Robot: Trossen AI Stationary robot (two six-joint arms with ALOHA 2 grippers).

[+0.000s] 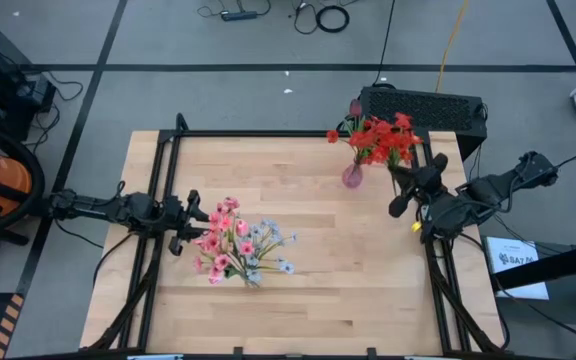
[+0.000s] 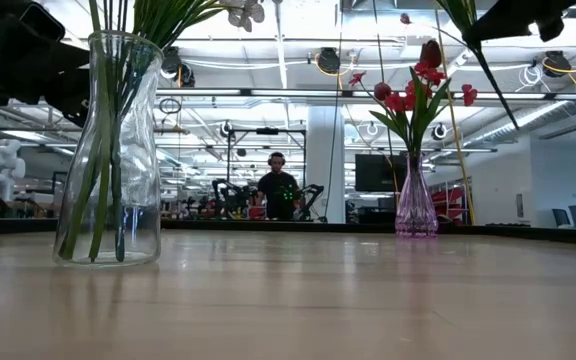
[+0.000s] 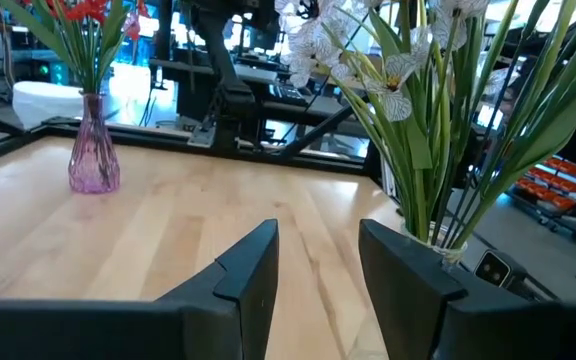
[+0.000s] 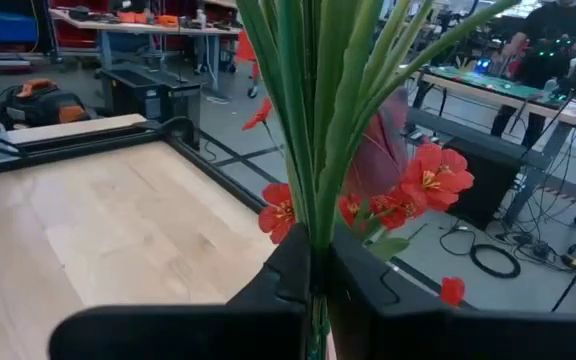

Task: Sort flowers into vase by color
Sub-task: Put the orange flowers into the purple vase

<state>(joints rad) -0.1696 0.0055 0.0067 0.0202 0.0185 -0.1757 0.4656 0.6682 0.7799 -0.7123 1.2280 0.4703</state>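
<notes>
A purple glass vase (image 1: 352, 177) (image 2: 415, 205) stands near the table's far right and holds red blossoms and a dark red bud (image 2: 430, 52). My right gripper (image 1: 408, 182) (image 4: 318, 265) is just right of it, raised, and shut on a red flower spray (image 4: 433, 180). A clear glass vase (image 2: 113, 150) stands at the near left with pink flowers (image 1: 218, 240) and pale lavender flowers (image 1: 268, 245), their stems inside it. My left gripper (image 1: 198, 222) (image 3: 318, 260) is open at the vase's left side, close to its rim (image 3: 438, 245). My right gripper pinches the red spray's bundle of green stems (image 4: 313, 200) between its two fingers. The fingers lie across the stems. The blossoms stand beyond the fingers, toward the far edge. The spray is lifted clear, and its lower stem (image 2: 493, 70) slants down below the gripper.
A black metal frame (image 1: 268, 133) runs along the table's edges. A black box (image 1: 423, 105) sits just beyond the far right corner. Bare wood (image 1: 328, 260) lies between the two vases. A person (image 2: 278, 190) stands far behind the table.
</notes>
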